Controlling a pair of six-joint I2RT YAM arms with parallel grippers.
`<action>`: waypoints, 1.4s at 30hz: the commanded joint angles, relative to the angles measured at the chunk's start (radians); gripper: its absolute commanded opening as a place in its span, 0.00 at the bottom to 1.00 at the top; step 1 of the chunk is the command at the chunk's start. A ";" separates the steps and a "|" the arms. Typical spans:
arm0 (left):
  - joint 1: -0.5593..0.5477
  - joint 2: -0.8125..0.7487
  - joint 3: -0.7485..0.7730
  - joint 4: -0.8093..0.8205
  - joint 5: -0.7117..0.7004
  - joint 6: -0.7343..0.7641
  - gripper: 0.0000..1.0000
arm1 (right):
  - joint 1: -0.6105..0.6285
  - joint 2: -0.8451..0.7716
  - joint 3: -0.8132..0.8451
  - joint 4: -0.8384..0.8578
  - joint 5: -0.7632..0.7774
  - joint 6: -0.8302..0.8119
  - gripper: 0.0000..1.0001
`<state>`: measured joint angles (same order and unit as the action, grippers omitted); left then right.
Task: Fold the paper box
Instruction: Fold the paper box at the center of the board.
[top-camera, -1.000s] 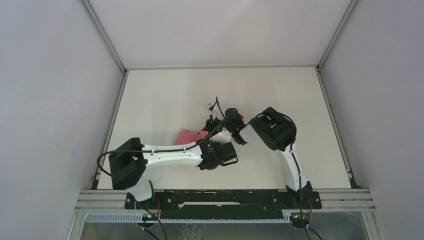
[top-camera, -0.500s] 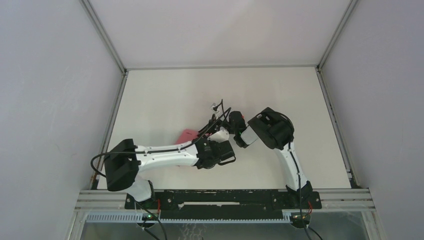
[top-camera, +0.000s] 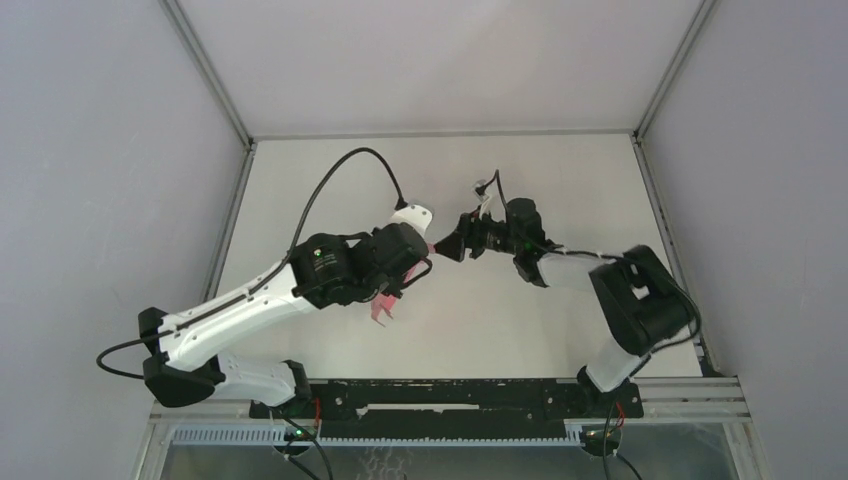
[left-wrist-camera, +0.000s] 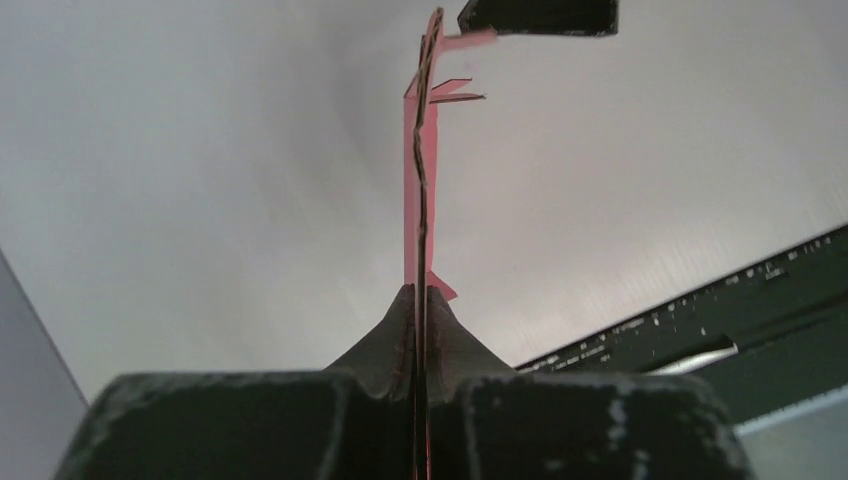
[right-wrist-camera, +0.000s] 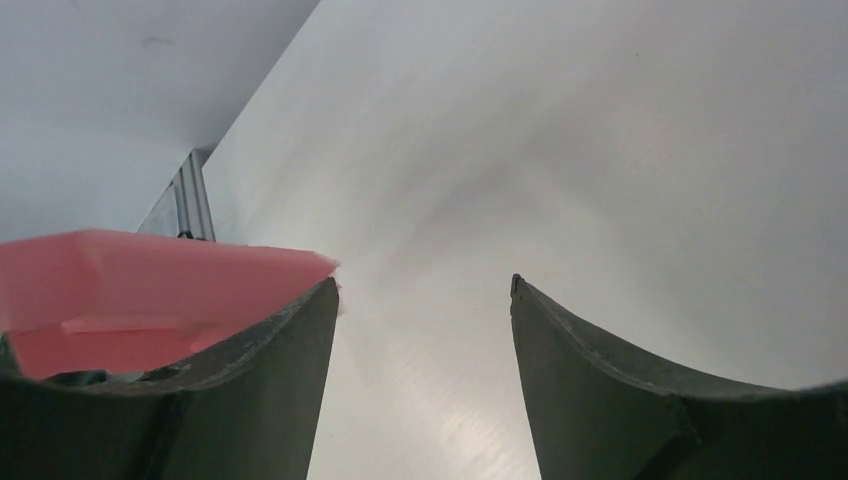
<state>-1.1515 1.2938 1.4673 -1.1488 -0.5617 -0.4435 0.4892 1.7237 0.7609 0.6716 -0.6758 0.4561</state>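
- The left jaws are pinched shut on the box (left-wrist-camera: 409, 200), holding it edge-on above the counter (top-camera: 330, 190), near its middle.
- The right jaws stand wide open and hold nothing; the box's far edge sits just outside 1 finger (right-wrist-camera: 280, 380).
- Progress looks early: the box is a flattened sheet with loose tabs and no walls standing, so nearly all folding is left.

From above, the left arm (top-camera: 350, 265) hides most of the paper box (top-camera: 381, 308); only pink slivers show. The left wrist camera sees it edge-on, panels unreadable. In the right wrist view the frame's left edge cuts it, and one finger (right-wrist-camera: 250, 370) of the right gripper (right-wrist-camera: 425, 295) covers its lower part.
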 joint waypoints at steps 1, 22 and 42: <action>0.005 0.003 0.011 -0.040 0.174 0.038 0.05 | -0.029 -0.194 -0.086 -0.241 0.089 -0.092 0.73; -0.043 0.049 -0.290 0.263 0.322 0.455 0.04 | -0.106 -0.449 -0.274 -0.424 0.275 -0.082 0.73; -0.024 0.044 -0.403 0.422 0.227 0.519 0.04 | 0.222 -0.484 -0.544 0.084 0.516 -0.135 0.62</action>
<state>-1.1740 1.3594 1.0725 -0.7788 -0.2733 0.0608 0.6888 1.2922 0.2298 0.6628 -0.2001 0.3176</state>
